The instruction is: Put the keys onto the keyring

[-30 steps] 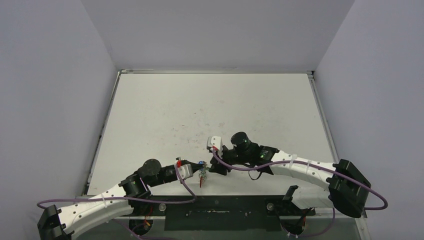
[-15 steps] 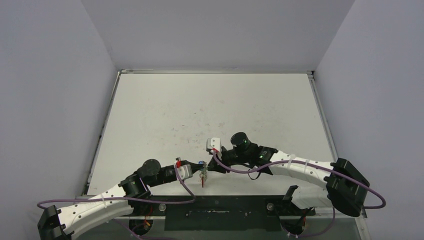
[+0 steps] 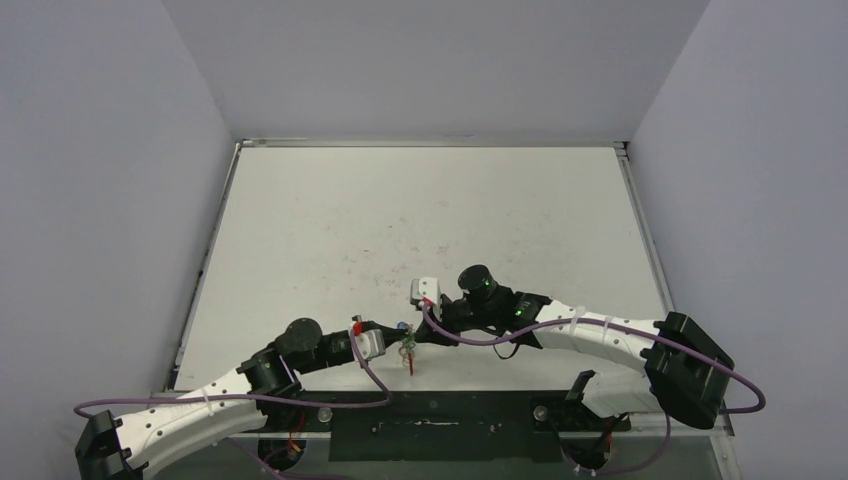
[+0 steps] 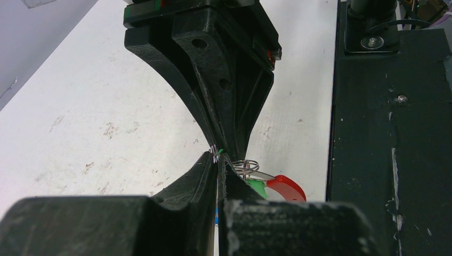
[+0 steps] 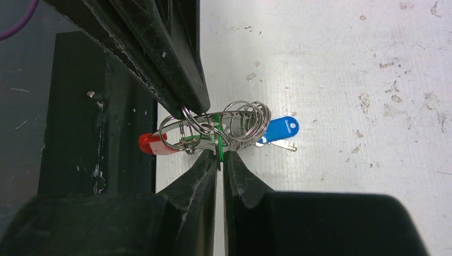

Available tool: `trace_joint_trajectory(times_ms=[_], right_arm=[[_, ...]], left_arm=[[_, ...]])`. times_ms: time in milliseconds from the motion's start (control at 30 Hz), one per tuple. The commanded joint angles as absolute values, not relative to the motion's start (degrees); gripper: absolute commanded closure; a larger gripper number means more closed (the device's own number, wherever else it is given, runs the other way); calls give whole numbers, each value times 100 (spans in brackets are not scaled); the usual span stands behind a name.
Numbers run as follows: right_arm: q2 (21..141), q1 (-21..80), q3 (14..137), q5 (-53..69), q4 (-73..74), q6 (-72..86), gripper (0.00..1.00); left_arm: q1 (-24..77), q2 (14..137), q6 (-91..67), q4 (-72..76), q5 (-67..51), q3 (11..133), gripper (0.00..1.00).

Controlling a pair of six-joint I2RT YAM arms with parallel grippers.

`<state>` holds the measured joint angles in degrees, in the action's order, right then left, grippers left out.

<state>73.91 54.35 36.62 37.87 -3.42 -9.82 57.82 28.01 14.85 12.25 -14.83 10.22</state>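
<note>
Threading green key (image 5: 216,133) onto keyring (image 5: 234,120).
Left tool (image 4: 218,160) pinches the coil; right tool (image 5: 219,157) pinches green key at its tips, blue key (image 5: 281,129) just beyond. Next, probably: slide key along coil, left steady.

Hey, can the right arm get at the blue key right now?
Probably not yet: the right pincer is shut on the green key at the keyring. The blue key lies uncovered just beside it, so after letting go the way looks free.

The keyring (image 5: 234,125) and key (image 5: 216,143) lie between left end effector (image 4: 219,160) and right end effector (image 5: 220,158).
</note>
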Motion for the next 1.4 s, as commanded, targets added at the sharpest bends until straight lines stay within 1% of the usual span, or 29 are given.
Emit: trace_joint_trajectory(times_ms=[0,233,400,500,533,633,667,867,967,1100,1167,1367], right_arm=[[7286,5472,3685,3576,-527,-1131,100],[7497,5783,3809,3314,-431,-1138,100],[7576,5820,3866,3288,-499,-1095,100],[7457,5811,3857,3073,-437,-1090,100],[7378,5795,3827,2991,-427,-1078,94],[7059,5681,3740,2776,-339,-1028,69],[6939,5628,3702,2713,-316,-983,63],[6104,5408,3361,2156,-320,-518,37],[5638,5366,3186,1684,-259,-80,19],[4998,5348,2918,1047,-226,618,2],[4754,5337,2872,747,-112,915,0],[4314,5316,2922,-296,507,1741,0]], left_arm=[[5801,2735,1520,1560,-1562,1099,100],[5807,2684,1433,1678,-1596,1014,100],[5803,2601,1413,1551,-1593,1011,100],[5801,2544,1411,1455,-1561,1026,100],[5801,2521,1411,1431,-1552,1027,100],[5801,2480,1422,1369,-1459,1034,100],[5801,2479,1424,1343,-1413,1056,100],[5801,2615,1214,1200,-1058,1220,100],[5801,2715,934,1116,-914,1322,100],[5801,2837,397,1109,-623,1422,100],[5800,2933,158,1034,-505,1519,100],[5788,3537,-540,676,84,1983,100]])
